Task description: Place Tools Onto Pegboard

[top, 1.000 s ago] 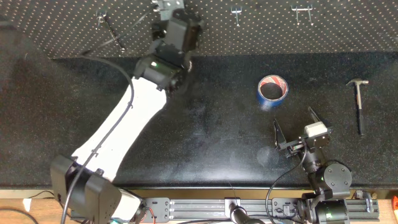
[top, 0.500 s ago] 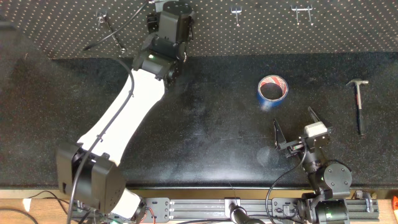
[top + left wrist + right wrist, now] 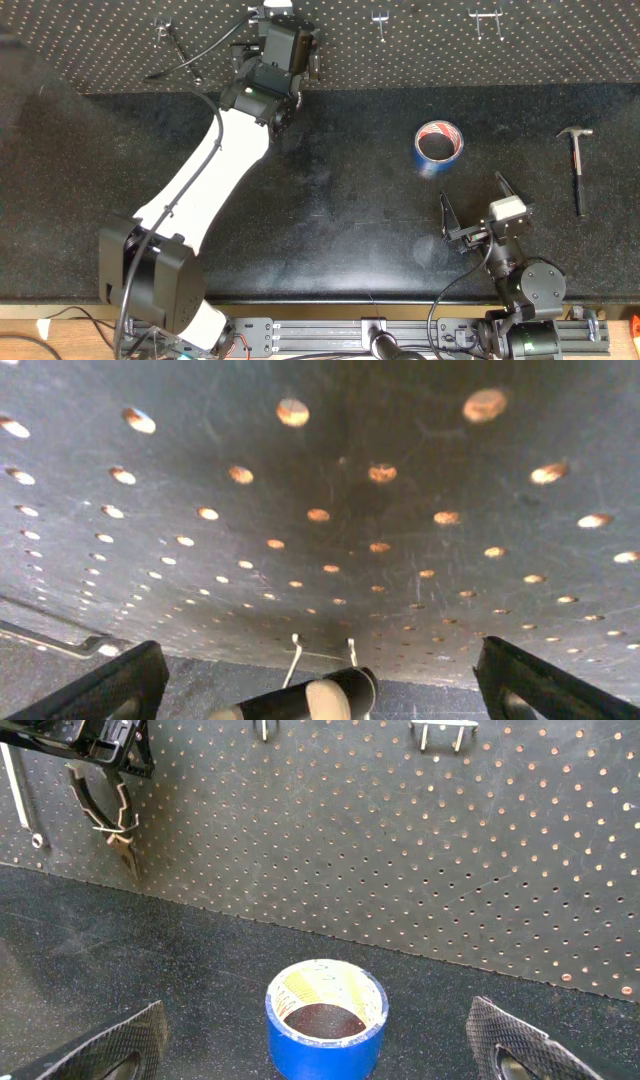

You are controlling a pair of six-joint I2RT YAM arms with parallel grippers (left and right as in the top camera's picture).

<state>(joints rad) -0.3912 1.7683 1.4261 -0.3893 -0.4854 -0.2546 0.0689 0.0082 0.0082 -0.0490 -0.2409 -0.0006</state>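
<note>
Black tabletop: fills the middle band of the top view, from 9 o'clock across to 3 o'clock.
Dark pegboard: stands upright along the tabletop's 12 o'clock edge, with holes in even rows.
White left arm: its base is at 7 o'clock, and it stretches up to the pegboard at about 11 o'clock.
Left gripper: released, with fingers spread wide and facing the board. The pliers' handle end sits between them, clear of both.
Right gripper: released, with fingers splayed, low over the tabletop near 4 o'clock. It is aimed at the tape roll but apart from it.
Hammer: lies flat on the tabletop at 3 o'clock, head toward 12, well apart from the roll.
Blue tape roll: rests on its flat face, hole up, at 2 o'clock on the tabletop, near the board's foot.
Pliers: hang on the pegboard, nose down, just beside the left gripper.
Slim metal tool: hangs on the board at 9 o'clock of the pliers.
Wire hook: sits on the pegboard at 12 o'clock.
Double hook: sits on the pegboard at 1 o'clock.
</note>
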